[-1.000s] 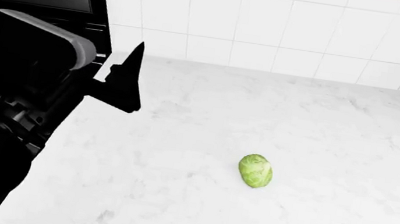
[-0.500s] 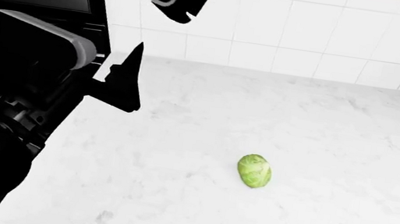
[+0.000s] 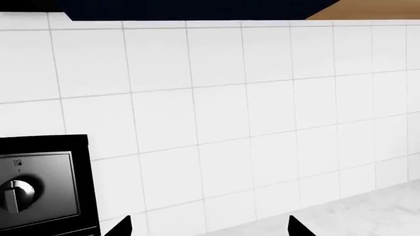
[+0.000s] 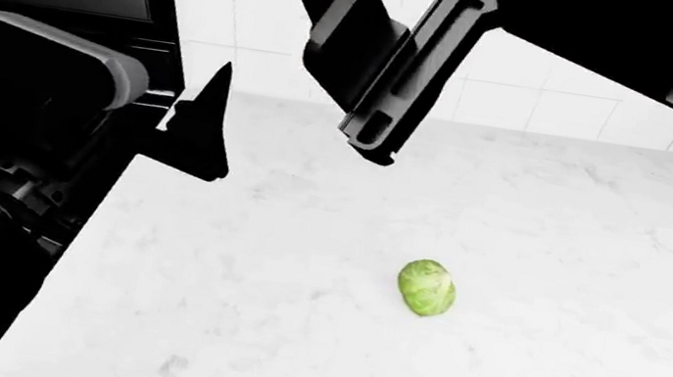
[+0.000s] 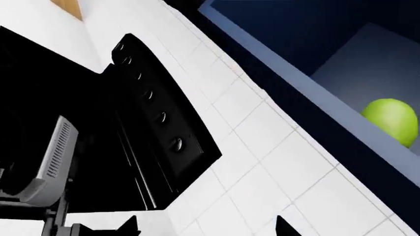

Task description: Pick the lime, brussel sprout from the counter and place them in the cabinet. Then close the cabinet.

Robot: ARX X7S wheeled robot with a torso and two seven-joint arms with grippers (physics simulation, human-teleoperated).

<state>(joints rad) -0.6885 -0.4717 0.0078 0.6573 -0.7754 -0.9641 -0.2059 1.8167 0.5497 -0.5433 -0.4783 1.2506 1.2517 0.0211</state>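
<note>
Left wrist view, scene: white tiled wall [image 3: 249,113], stove control panel with one knob [image 3: 16,194], a strip of the counter [image 3: 367,211], dark cabinet underside along the upper edge.
Left wrist view, left hand [image 3: 208,227]: only two dark fingertips show, set well apart with nothing between them, so spread and empty. No task item in this view.
Head view, change: a second ago only the left hand [image 4: 200,125] was in frame; half a second ago a dark hand tip appeared at the top; now the right hand [image 4: 375,56] and its arm fill the upper frame, coming down from above over the counter's back edge.
Head view, meaning: judged as the right arm returning from the cabinet with the lime delivered, sprout next.
Head view, right hand state: cannot tell from here; fingers overlap edge-on.
Head view, brussel sprout [image 4: 427,287]: lies alone on the white marble counter [image 4: 587,283], well apart from both hands, nearer the front than the wall. It has barely shifted over the last second.
Head view, sprout axis: long axis runs roughly front to back, tilted slightly; which end is the pointed one is too small to tell.
Right wrist view, scene: stove knob row [image 5: 157,113], tiled wall, open dark-blue cabinet [image 5: 315,44].
Right wrist view, lime [image 5: 394,120]: sits inside the cabinet near its front edge; rounded, long axis not clear as it is partly cropped.
Right wrist view, right hand [image 5: 204,227]: two tips apart, nothing between, so spread and empty.
</note>
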